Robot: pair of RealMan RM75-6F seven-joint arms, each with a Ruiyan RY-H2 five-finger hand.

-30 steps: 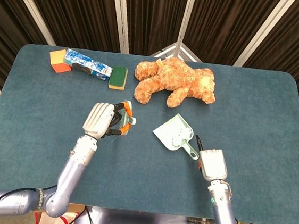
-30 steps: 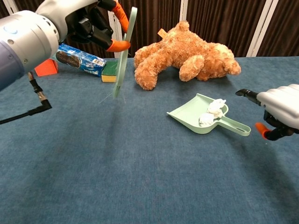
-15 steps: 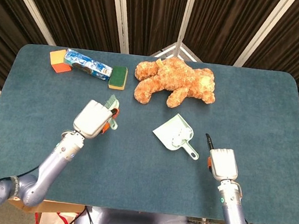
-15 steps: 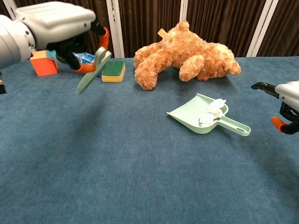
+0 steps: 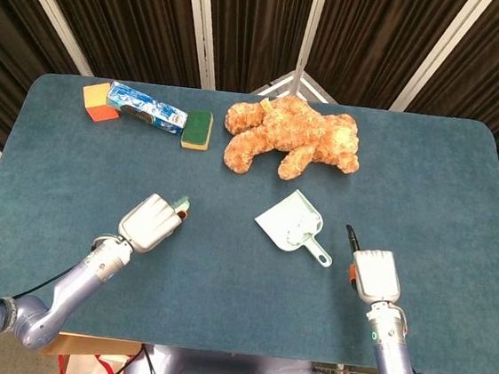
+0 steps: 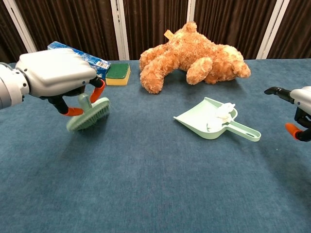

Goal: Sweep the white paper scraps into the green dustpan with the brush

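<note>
The left hand (image 6: pixel 56 74) is gripping the brush (image 6: pixel 89 115) in its fingers; the right hand's (image 5: pixel 374 275) finger state is unclear; the paper scraps (image 6: pixel 219 116) are lying in the dustpan (image 6: pixel 197 120).

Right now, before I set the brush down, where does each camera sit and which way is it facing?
Head view: high above the near table edge, looking steeply down on the table; both forearms and hands show.
Chest view: low at the near edge, looking across toward the curtains; left hand holding the brush, right hand at the frame edge.
Both show the dustpan, teddy bear and sponge.
</note>
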